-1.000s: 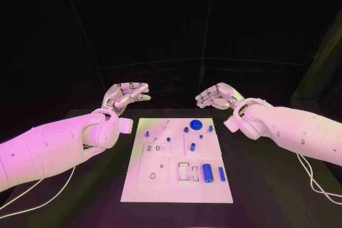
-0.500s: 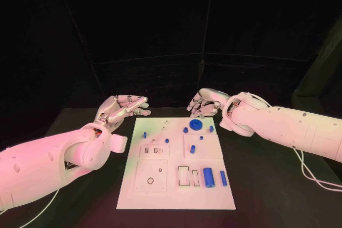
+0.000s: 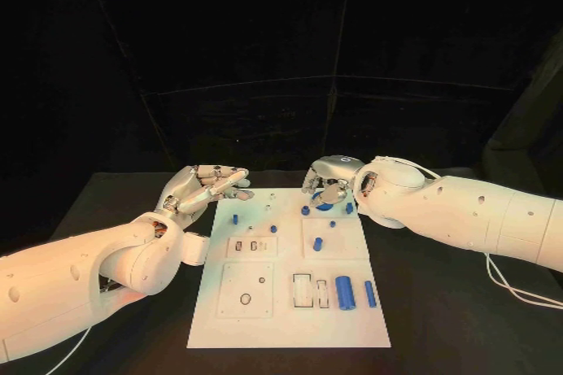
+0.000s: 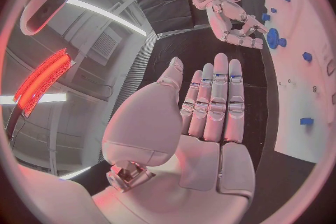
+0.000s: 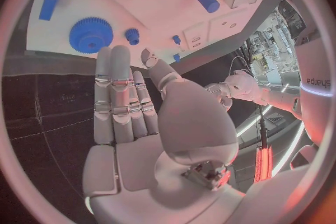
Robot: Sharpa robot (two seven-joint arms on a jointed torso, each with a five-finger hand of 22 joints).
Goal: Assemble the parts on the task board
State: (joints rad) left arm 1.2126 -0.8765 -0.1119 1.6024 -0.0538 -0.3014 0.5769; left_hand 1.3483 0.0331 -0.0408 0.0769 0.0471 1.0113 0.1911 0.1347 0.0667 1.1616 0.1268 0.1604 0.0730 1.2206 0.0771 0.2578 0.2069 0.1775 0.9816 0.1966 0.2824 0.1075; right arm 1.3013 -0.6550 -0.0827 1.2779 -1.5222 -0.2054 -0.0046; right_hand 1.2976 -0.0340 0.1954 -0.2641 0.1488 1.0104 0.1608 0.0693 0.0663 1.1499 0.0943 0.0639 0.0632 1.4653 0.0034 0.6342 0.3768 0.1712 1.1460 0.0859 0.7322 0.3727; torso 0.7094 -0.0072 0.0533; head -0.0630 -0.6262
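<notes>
Both hands empty, left hand (image 3: 202,188) fingers apart, right hand (image 3: 329,180) likewise (seemingly) over gear (image 3: 321,202)

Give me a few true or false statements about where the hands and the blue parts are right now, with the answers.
1. The right hand hovers over the blue gear at the board's far end. True.
2. The left hand holds a blue part. False: it holds nothing, fingers apart.
3. A large blue cylinder lies near the task board's near right corner. True.
4. The right hand grips the gear. False: its fingers are straight, clear of it.
</notes>
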